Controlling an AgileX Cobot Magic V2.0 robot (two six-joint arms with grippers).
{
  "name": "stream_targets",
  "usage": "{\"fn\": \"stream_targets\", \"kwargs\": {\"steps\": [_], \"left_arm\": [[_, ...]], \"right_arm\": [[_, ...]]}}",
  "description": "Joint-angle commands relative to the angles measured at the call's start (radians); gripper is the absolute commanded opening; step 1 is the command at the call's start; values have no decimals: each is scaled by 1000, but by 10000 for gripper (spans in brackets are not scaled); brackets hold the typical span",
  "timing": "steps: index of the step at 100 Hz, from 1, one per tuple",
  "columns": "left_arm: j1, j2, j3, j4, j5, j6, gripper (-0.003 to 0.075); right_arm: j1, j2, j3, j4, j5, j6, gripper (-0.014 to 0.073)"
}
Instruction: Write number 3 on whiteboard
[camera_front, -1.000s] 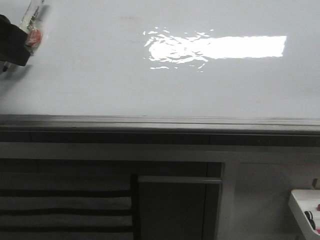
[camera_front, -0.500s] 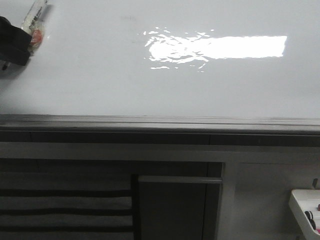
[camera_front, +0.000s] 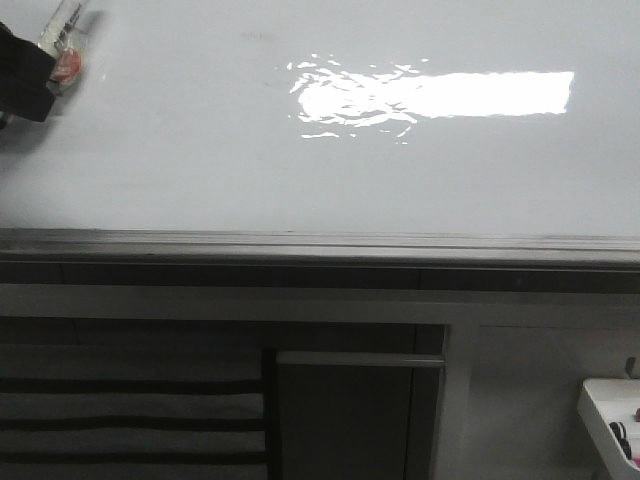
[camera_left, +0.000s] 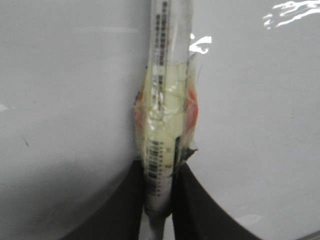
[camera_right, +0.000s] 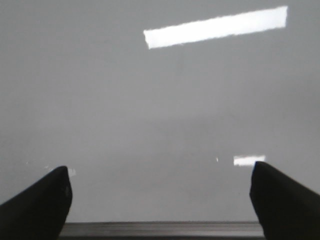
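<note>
- The left gripper (camera_left: 159, 200) is closed tight on a marker (camera_left: 167, 100) — its two dark fingers (camera_left: 125, 210) press the barrel from both sides, with no gap showing.
- The marker runs straight out ahead of that gripper, over the whiteboard (camera_front: 300, 180). Just beyond the fingertips the barrel is wrapped in clear tape with a yellowish and red patch under it.
- The marker's tip is out of view, so whether it touches the board cannot be told.
- In the front view the left gripper (camera_front: 25, 75) sits at the far left edge of the board, marker (camera_front: 65, 45) angling up from it.
- The right gripper (camera_right: 160, 192) is wide open and holds nothing — its fingers (camera_right: 35, 200) stand well apart, with bare board between and ahead of them and the grey rim (camera_right: 160, 229) just below.
- No clear written stroke shows on the board; only a faint smudge (camera_front: 255, 37), well to the right of the left gripper.
- A bright glare (camera_front: 440, 95) lies further right.
</note>
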Motion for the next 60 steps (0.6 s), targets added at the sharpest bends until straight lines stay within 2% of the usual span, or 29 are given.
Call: {"fn": "stream_targets", "kwargs": {"steps": [1,9,16,27,38,47,51,60], "left_arm": [[-9,-52,-68,12,22,4,-19],[-9,-62,-117,16,160,55,-19],[-11,-66,-166,-1,290,134,-19],[-41,-68,-235,-70,472,310,-19],[-89,-68,-277,-203,629,525,-19],[-129,-68,-291,-335,699,679,-19],[-145,-68,-295,-378,728,738,-19],[-179,-68,-296,-456,773,841,-19]], "right_arm": [[2,62,-82,23,24,-7,651],[2,117,-139,52,85,-34,651],[2,170,-185,129,125,-135,651],[2,271,-254,340,200,-373,651],[2,407,-330,571,357,-674,651],[2,527,-393,714,531,-920,651],[9,579,-418,790,590,-983,651],[36,673,-466,881,658,-1154,650]]}}
